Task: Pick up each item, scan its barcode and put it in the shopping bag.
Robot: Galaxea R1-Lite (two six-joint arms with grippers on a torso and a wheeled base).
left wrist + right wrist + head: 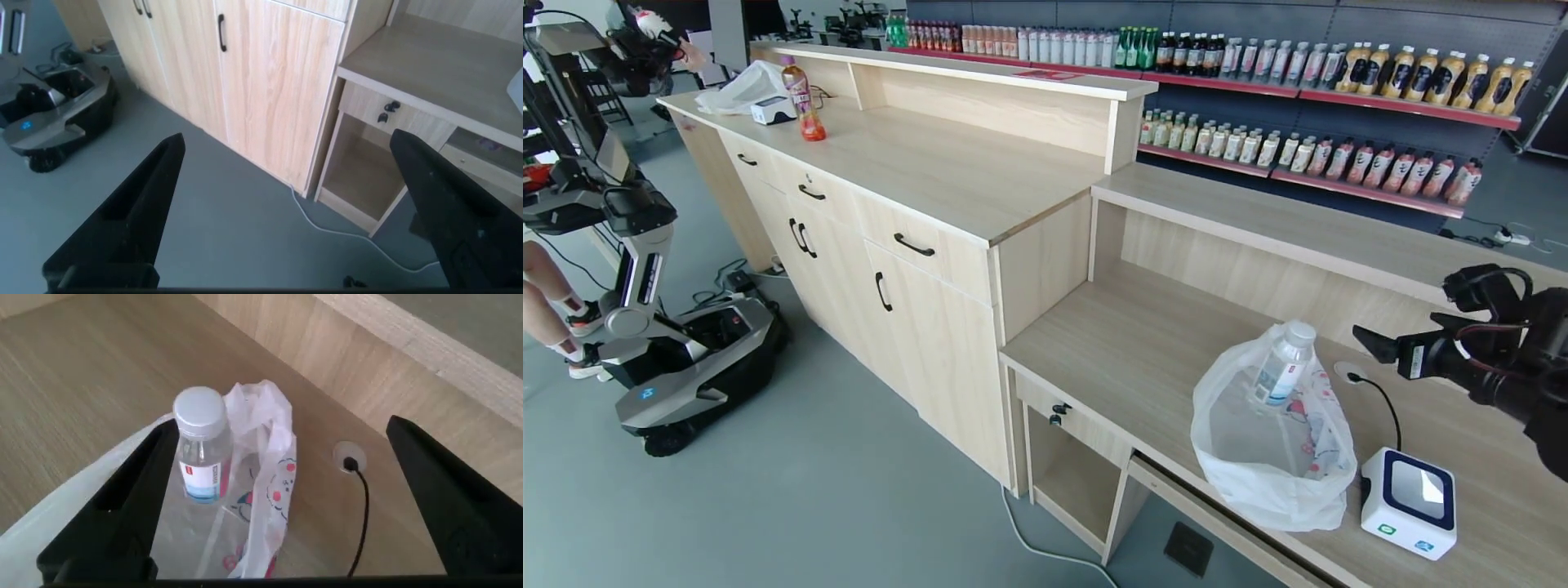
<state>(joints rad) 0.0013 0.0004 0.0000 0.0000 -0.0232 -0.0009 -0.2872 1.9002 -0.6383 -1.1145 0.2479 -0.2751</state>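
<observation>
**Head view.** The low bench (pixel 1143 343) runs from the middle of the picture toward 4 o'clock. On it sits the shopping bag (pixel 1262 457), white and translucent, with its mouth open upward. A clear bottle (pixel 1284 359) with a white cap stands inside the bag at the 12 o'clock side, leaning slightly. The scanner (pixel 1409 502), a white box with a dark window, sits just beside the bag at its 4 o'clock. A black cable (pixel 1384 404) curves from the scanner to a hole in the bench at the bag's 1 o'clock. The right end effector (pixel 1372 343) hangs at the bottle's 3 o'clock, apart from both bottle and bag.

At 11 o'clock a higher bench (pixel 931 163) carries a second bottle (pixel 803 98) of reddish drink, another bag (pixel 737 88) and a small scanner (pixel 772 109). Drink shelves (pixel 1298 90) line the wall at 1 o'clock.

**Left wrist view.** The left end effector (pixel 288 143) is released, with its dark fingers spread wide and nothing between them. It hangs above the grey floor (pixel 204 212) in front of the cupboard doors (pixel 270 73). A white cord (pixel 327 224) lies on the floor.

**Right wrist view.** The right end effector is released too, its fingers (pixel 122 514) wide apart and empty. Beneath them are the capped bottle and the bag's bunched handles, and neither finger touches them.
</observation>
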